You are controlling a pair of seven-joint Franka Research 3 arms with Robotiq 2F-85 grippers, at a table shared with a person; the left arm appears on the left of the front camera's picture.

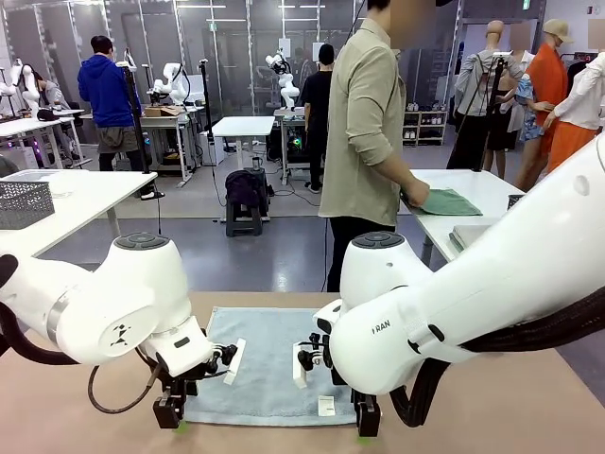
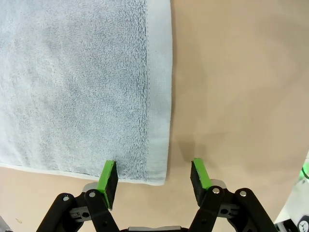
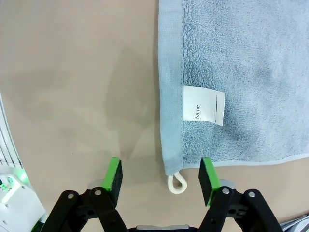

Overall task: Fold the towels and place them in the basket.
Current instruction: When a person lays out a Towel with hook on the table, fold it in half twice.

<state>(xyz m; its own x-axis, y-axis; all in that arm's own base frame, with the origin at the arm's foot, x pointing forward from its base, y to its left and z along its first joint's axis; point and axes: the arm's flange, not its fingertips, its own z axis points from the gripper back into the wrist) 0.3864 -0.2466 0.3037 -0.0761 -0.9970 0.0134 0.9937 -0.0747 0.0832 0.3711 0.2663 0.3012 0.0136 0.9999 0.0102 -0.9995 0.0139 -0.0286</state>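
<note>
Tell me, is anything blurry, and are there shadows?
Left wrist view: the towel fluff looks sharp, and a faint shadow lies on the table above one green pad. Right wrist view: the label print reads clearly, with soft grey shadows beside the towel. Front view: bright, even light.

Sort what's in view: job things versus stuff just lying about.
Job: towel flat on the table; left gripper and right gripper, open at its near corners.
Lying about: green cloth under the person's hand; black bag on a stool.
</note>
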